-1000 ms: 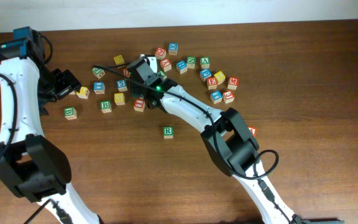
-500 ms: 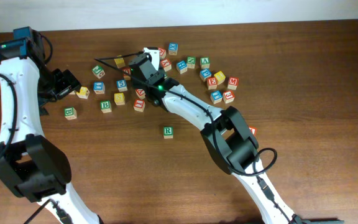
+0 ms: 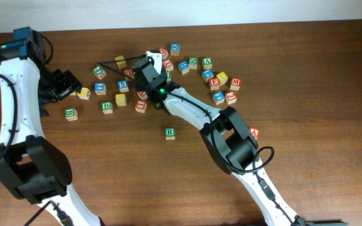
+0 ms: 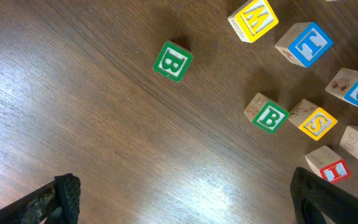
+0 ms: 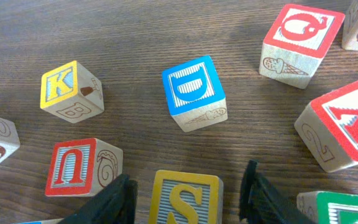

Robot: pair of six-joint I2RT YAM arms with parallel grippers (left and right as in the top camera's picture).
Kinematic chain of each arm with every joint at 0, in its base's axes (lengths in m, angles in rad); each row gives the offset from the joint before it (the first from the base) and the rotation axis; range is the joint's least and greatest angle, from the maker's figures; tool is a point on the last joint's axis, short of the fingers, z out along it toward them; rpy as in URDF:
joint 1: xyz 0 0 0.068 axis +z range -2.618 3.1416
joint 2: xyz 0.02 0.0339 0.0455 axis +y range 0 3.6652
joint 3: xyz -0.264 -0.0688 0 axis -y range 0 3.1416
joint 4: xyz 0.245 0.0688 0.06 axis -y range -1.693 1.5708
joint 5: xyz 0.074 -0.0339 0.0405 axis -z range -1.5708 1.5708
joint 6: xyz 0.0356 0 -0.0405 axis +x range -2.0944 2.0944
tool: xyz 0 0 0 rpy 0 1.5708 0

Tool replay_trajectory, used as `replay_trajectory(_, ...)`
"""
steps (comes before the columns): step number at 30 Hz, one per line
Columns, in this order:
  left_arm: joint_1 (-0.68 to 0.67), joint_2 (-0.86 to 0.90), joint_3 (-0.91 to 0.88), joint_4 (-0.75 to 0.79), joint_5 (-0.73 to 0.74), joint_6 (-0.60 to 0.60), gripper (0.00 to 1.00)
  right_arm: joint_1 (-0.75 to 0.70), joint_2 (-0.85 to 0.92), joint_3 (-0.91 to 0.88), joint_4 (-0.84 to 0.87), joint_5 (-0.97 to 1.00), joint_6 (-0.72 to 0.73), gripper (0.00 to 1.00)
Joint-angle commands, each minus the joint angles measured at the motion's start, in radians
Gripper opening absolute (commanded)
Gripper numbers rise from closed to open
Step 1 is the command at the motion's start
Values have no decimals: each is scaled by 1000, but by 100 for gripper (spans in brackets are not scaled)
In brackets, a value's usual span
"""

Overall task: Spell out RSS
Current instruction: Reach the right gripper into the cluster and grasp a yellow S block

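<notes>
Your right gripper [image 5: 188, 179] has its fingers [image 5: 114, 200] spread apart. A yellow S block [image 5: 185, 198] sits right between them. You can see a little gap on each side of it, so it is not pinched. Just past it is a blue D block [image 5: 193, 92]. In that view a red U block [image 5: 79, 165] and a yellow K block [image 5: 72, 91] are off to the left. A red Q block [image 5: 300, 43] and a red A block [image 5: 347, 127] are off to the right.

Your left gripper [image 4: 182, 180] has its fingers spread wide too, and it holds nothing. Only the bare table [image 4: 104, 137] shows between them. Its camera looks down at a green B block [image 4: 172, 61] that stands alone. The other green B block [image 4: 268, 115] is right beside a second yellow S block [image 4: 316, 121].

From above, the green R block [image 3: 170, 132] stands by itself on the table. It is well apart from the pile of blocks [image 3: 184, 67] and nearer to the robot.
</notes>
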Motion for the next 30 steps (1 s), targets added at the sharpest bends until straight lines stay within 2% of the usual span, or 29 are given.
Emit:
replay_trajectory(1,3,-3,5,-1,-4,9,99,-5,29,14,-7,51,2,47)
replay_trajectory(4,3,-3,5,-1,-4,9,99,-5,30,14,-16,72,-8,48)
replay_trajectory(7,3,-3,5,-1,-4,9,99,-5,30,14,-30,71,-28,38)
replay_trajectory(11,3,-3,5,-1,-4,9,99,-5,12,23,-36,67,-28,31)
replay_trajectory(15,3,-3,5,0,-4,9,99,-7,-116,23,-99,68,-64,30)
replay_trajectory(18,3,-3,5,0,-4,9,99,-10,-258,23,-206,68,-77,28)
replay_trajectory(22,3,-3,5,-1,-4,9,99,-29,-489,23,-411,64,-77,27)
replay_trajectory(25,3,-3,5,0,-4,9,99,-47,-643,23,-681,64,-77,27)
replay_trajectory(28,3,-3,5,0,-4,9,99,-64,-687,22,-981,12,-76,27)
replay_trajectory(30,3,-3,5,-1,-4,9,99,-63,-674,-12,-1092,-58,-76,29)
